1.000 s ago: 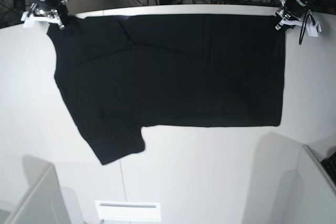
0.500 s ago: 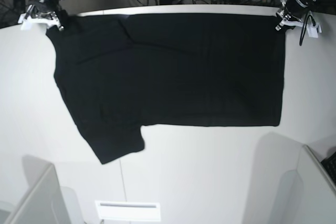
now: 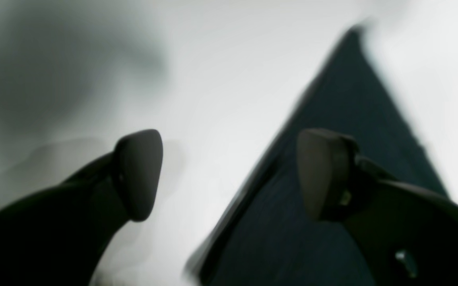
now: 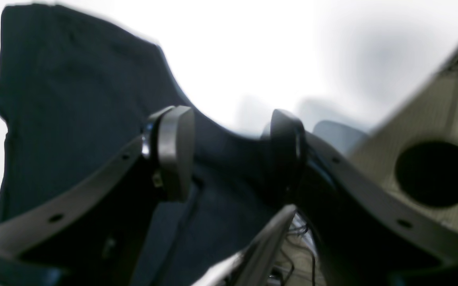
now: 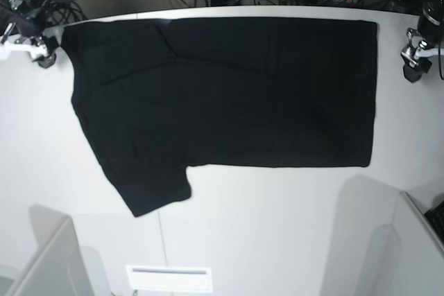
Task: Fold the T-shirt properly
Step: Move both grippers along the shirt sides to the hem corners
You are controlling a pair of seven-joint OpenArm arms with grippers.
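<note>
- Base view: the large black short-sleeved cloth T-shirt (image 5: 229, 91) lies spread flat on the white table (image 5: 277, 227), filling the upper middle of the frame. Its straight long edge runs along the table's top rim, and one sleeve juts toward the lower left. No print shows on the upward face. The left gripper (image 5: 414, 67) sits at the right edge of the frame, just beside the shirt's upper right corner and apart from it. The right gripper (image 5: 43, 53) is at the upper left, close to the shirt's upper left corner, not touching the cloth.
- Left wrist view: blurred. The two dark fingers (image 3: 139, 174) stand wide apart with nothing between them. One is over bare white table, the other over a pointed black corner of the shirt that tapers toward the upper right of the frame.
- Right wrist view: also blurred. The dark fingers (image 4: 175, 153) are parted by a moderate gap and hold nothing. The black shirt fills the left half of the frame beneath and behind them, with white table above and a beige floor bearing a dark round shape at the right.
</note>
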